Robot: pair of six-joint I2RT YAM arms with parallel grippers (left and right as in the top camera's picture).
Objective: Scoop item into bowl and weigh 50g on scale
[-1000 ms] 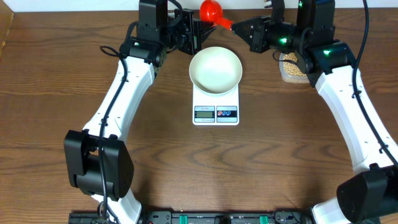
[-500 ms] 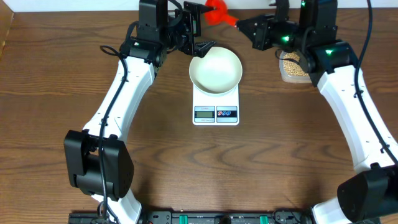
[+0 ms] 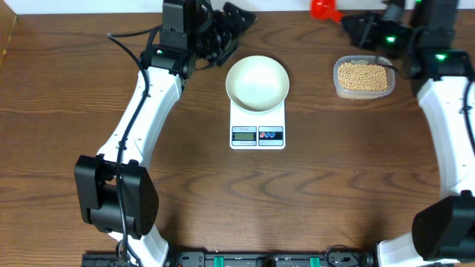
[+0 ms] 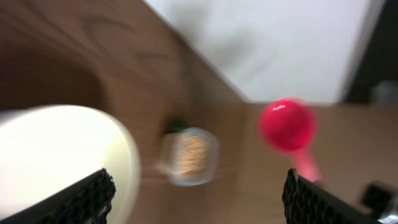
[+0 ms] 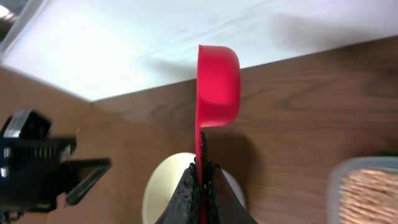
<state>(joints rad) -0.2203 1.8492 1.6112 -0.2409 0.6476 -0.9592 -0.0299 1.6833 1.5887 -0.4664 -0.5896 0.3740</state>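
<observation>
The white bowl sits empty on the white scale at mid-table. The beans fill a clear tub to the right. My right gripper is shut on the handle of a red scoop at the table's far edge, left of the tub. In the right wrist view the scoop stands on edge, its handle pinched in the gripper. My left gripper is open and empty, just beyond the bowl's left rim. Its blurred wrist view shows the bowl, the beans and the scoop.
A white wall runs along the table's far edge. The left gripper's fingers show in the right wrist view beside the bowl. Brown wood tabletop lies in front of the scale.
The left gripper has opened and let go of the scoop. The right gripper has carried the scoop to the right and up toward the far edge, uncovering the tub of beans.
</observation>
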